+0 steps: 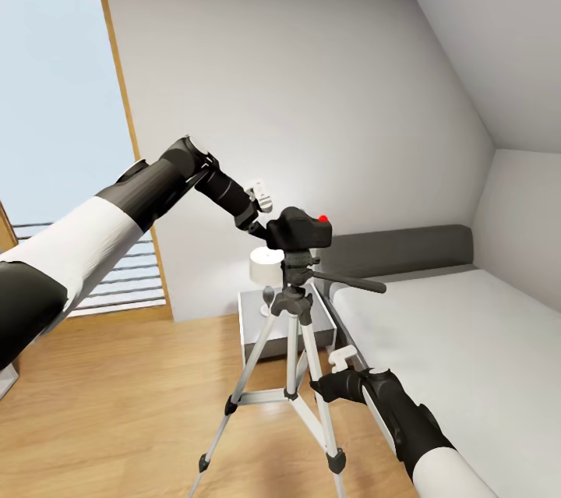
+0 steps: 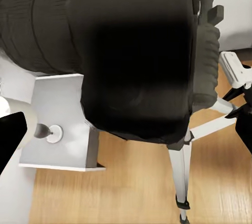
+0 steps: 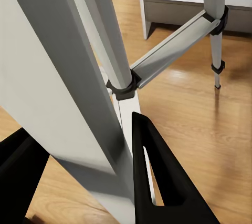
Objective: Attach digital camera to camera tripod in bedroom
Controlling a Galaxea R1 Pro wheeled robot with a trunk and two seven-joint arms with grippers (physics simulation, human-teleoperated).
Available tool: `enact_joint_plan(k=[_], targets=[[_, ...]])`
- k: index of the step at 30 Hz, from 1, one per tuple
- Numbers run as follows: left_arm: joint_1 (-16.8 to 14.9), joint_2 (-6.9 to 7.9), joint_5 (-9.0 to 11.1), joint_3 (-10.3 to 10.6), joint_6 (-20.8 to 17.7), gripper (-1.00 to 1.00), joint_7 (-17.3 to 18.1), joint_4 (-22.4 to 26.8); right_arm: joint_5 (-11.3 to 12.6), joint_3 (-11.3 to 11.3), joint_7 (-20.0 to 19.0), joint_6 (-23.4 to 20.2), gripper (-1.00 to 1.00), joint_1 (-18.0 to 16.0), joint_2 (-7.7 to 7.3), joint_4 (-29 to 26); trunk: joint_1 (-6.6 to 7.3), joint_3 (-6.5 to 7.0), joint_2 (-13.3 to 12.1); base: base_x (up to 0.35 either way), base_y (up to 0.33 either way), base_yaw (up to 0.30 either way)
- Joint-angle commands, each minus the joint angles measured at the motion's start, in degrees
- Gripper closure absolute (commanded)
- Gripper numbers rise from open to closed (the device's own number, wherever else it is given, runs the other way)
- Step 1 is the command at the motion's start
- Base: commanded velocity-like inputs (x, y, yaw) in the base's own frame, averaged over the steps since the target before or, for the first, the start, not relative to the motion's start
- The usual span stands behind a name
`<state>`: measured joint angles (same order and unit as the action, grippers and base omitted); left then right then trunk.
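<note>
The digital camera point(image 1: 302, 231), black with a red button on top, sits on the black head of the camera tripod point(image 1: 292, 326) in the bedroom. My left gripper point(image 1: 279, 231) reaches in from the window side and is open at the camera's body. In the left wrist view the camera's dark body point(image 2: 136, 66) looms close, with a tripod leg point(image 2: 179, 166) below it. My right gripper point(image 1: 331, 387) is low down, shut on a silver tripod leg point(image 3: 79, 103), with a black finger point(image 3: 157, 182) on each side of it.
The tripod's long pan handle point(image 1: 351, 281) points toward the white bed point(image 1: 467, 342) at right. A grey nightstand point(image 1: 257, 319) with a small white lamp point(image 1: 265, 268) stands behind the tripod against the wall. A tall wood-framed window point(image 1: 54, 132) is at left. Light wood floor point(image 1: 140, 404) lies around the tripod.
</note>
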<state>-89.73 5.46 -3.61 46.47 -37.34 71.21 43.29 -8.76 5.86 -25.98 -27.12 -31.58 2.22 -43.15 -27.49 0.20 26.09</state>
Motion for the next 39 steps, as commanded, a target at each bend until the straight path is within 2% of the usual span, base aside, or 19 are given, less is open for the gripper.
enact_joint_plan(k=[1, 2, 4, 5, 9, 10, 15, 19, 23, 24, 27, 33, 34, 38, 39], targets=[[0.0, 0.06, -0.1, -1.1, -0.9, -1.0, 0.0, 0.1, -0.4, 0.1, -0.3, 0.8, 1.0, 0.0, -0.02, 3.3, -0.04, -0.05, 0.0, 0.0, 0.0, 0.0], [0.0, 0.06, -0.1, -3.2, -1.2, -1.0, -0.2, 0.0, -0.4, 0.1, -0.2, 0.8, 1.0, 0.0, -0.02, 3.3, -0.04, -0.05, 0.0, 0.0, 0.0, 0.0], [0.0, 0.07, -0.1, -6.1, -1.5, -1.0, -0.4, 0.0, -0.4, 0.1, -0.2, 0.8, 1.0, 0.0, -0.02, 3.3, -0.04, -0.05, 0.0, 0.0, 0.0, 0.0], [0.0, 0.13, 0.0, -9.3, -1.7, -1.0, -0.6, 0.0, -0.4, 0.1, -0.2, 0.8, 1.0, 0.0, -0.02, 3.3, -0.04, -0.05, 0.0, 0.0, 0.0, 0.0], [0.0, 0.2, -0.1, -15.4, -1.9, -1.0, -0.9, 0.0, -0.4, 0.1, -0.2, 0.8, 1.0, 0.0, -0.02, 3.3, -0.04, -0.05, 0.0, 0.0, 0.0, 0.0], [0.0, 0.24, -0.1, -17.9, -2.0, -1.0, -1.0, 0.0, -0.4, 0.1, -0.2, 0.8, 1.0, 0.0, -0.02, 3.3, -0.04, -0.05, 0.0, 0.0, 0.0, 0.0], [0.0, 0.66, -0.2, -23.0, -2.6, -1.0, -1.7, -0.5, -0.4, 0.1, -0.3, 0.8, 1.0, 0.0, -0.02, 3.3, -0.04, -0.05, 0.0, 0.0, 0.0, 0.0], [0.0, 1.47, -0.2, -24.9, -4.2, -1.0, -4.0, -1.6, -0.4, 0.1, -0.3, 0.8, 1.0, 0.0, -0.02, 3.3, -0.04, -0.05, 0.0, 0.0, 0.0, 0.0], [0.0, 2.57, 0.1, -25.9, -7.0, -1.0, -9.4, -4.6, -0.4, 0.1, -0.3, 0.8, 1.0, 0.0, -0.08, 3.3, -0.04, -0.05, 0.0, 0.0, 0.0, 0.0], [0.0, 2.81, 0.1, -26.0, -7.7, -1.0, -11.6, -6.5, -0.4, 0.1, -0.3, 0.8, 1.0, 0.0, -0.09, 3.3, -0.04, -0.05, 0.0, 0.0, 0.0, 0.0], [0.0, 2.97, 0.2, -26.2, -8.3, -1.0, -14.7, -10.5, -0.4, 0.1, -0.3, 0.8, 1.0, 0.0, -0.1, 3.3, -0.04, -0.05, 0.0, 0.0, 0.0, 0.0], [0.0, 2.91, 0.3, -26.3, -8.5, -1.0, -20.2, -22.2, -0.4, 0.1, -0.3, 0.8, 1.0, 0.0, -0.11, 3.3, -0.04, -0.05, 0.0, 0.0, 0.0, 0.0], [0.0, 2.97, 0.3, -26.4, -8.4, -1.0, -21.8, -25.9, -0.4, 0.1, -0.3, 0.8, 1.0, 0.0, -0.11, 3.3, -0.04, -0.05, 0.0, 0.0, 0.0, 0.0], [0.0, 3.2, 0.4, -26.4, -7.8, -1.0, -25.3, -33.1, -0.4, 0.1, -0.3, 0.8, 1.0, 0.0, -0.11, 3.3, -0.04, -0.05, 0.0, 0.0, 0.0, 0.0], [0.0, 3.31, 0.4, -26.4, -7.4, -1.0, -27.3, -36.5, -0.4, 0.1, -0.3, 0.8, 1.0, 0.0, -0.11, 3.3, -0.04, -0.05, 0.0, 0.0, 0.0, 0.0]])
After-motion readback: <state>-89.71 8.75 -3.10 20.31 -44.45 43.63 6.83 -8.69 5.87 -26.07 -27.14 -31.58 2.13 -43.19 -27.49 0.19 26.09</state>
